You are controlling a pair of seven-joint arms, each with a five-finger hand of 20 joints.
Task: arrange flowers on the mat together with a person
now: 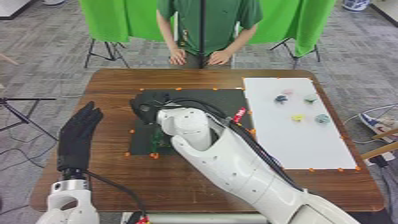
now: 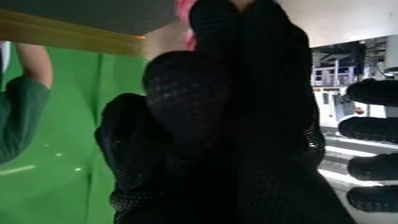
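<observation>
Your right robot hand (image 1: 147, 110) is over the black mat (image 1: 222, 95), with what looks like a pink thing (image 2: 184, 11) at its fingers; your left robot hand (image 1: 78, 135) is open, fingers straight. Small flowers (image 1: 298, 118) sit on the white mat (image 1: 284, 145).

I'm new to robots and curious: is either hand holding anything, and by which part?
Something pink is at the right hand, but whether it is held, and by which part, cannot be told. The left hand holds nothing.
</observation>
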